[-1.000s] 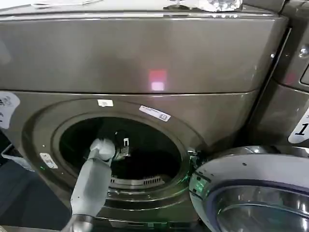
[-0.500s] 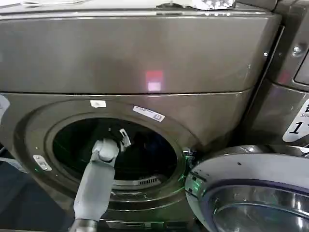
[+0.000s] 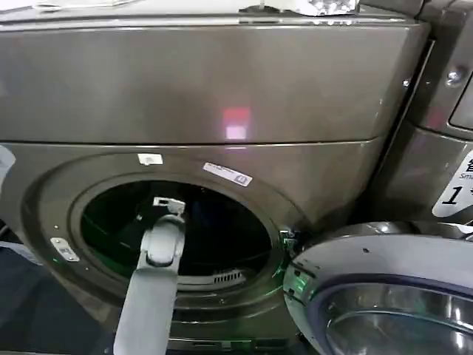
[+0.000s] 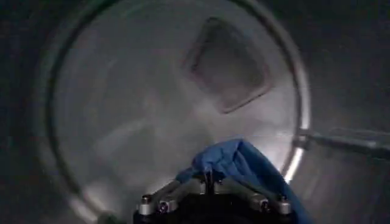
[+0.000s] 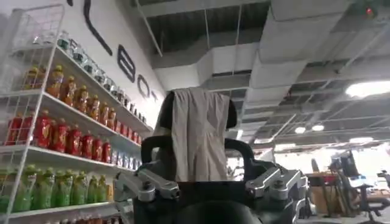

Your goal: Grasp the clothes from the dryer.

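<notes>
**A:** Where is the left arm?

**B:** It reaches through the open mouth of the dryer [image 3: 222,96], which is round and dark. The left gripper [image 3: 168,205] is inside the drum, near the top of the opening. The door [image 3: 384,296] hangs open on the near right.

**A:** And the clothes?

**B:** In the left wrist view a blue cloth [image 4: 241,163] sits bunched right at the left gripper [image 4: 210,182], with the bare drum wall behind it. The fingers look drawn together on a fold of it, so I judge that the cloth is held.

**A:** Anything else in the drum?

**B:** Nothing I can make out; from the head view the inside is too dark to tell.

**A:** The right arm?

**B:** It is parked and pointing up, well away from the dryer. The right gripper [image 5: 204,164] is wide open and empty; the beige cloth [image 5: 200,134] beyond it is draped over a chair.

**A:** So how far along are we?

**B:** The reach and the grasp look done. What is left, I think, is to draw the blue cloth out past the rim of the opening without snagging or dropping it.
</notes>
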Motion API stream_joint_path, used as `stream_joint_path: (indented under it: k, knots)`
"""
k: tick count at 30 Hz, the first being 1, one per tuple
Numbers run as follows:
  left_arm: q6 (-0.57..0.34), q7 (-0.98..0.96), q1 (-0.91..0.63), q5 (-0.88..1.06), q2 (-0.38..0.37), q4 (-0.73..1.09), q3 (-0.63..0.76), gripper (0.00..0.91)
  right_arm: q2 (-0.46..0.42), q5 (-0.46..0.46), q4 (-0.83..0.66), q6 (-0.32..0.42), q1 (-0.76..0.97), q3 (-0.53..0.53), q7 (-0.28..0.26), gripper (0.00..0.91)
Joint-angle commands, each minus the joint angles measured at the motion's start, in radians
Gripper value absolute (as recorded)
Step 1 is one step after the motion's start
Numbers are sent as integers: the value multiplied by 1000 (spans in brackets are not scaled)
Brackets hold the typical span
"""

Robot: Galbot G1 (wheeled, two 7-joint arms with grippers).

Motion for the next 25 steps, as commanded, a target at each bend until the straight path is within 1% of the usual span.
stream_joint_path:
  k: [1,6,11,16,25]
  knots:
    - [71,-178,45,-117,-6,-63,-2,0,1,-10,7,9,2,-9,-8,907]
    - [70,-171,50,-123,-5,-57,-2,0,0,-7,7,10,7,-12,-3,907]
    - [68,-164,54,-122,-3,-62,0,0,-2,-3,11,-19,8,4,6,907]
    - [64,-161,58,-119,-5,-59,1,0,-2,9,17,-36,10,16,2,907]
    - [66,-149,45,-118,-1,-61,8,0,1,4,23,-36,8,12,1,907]
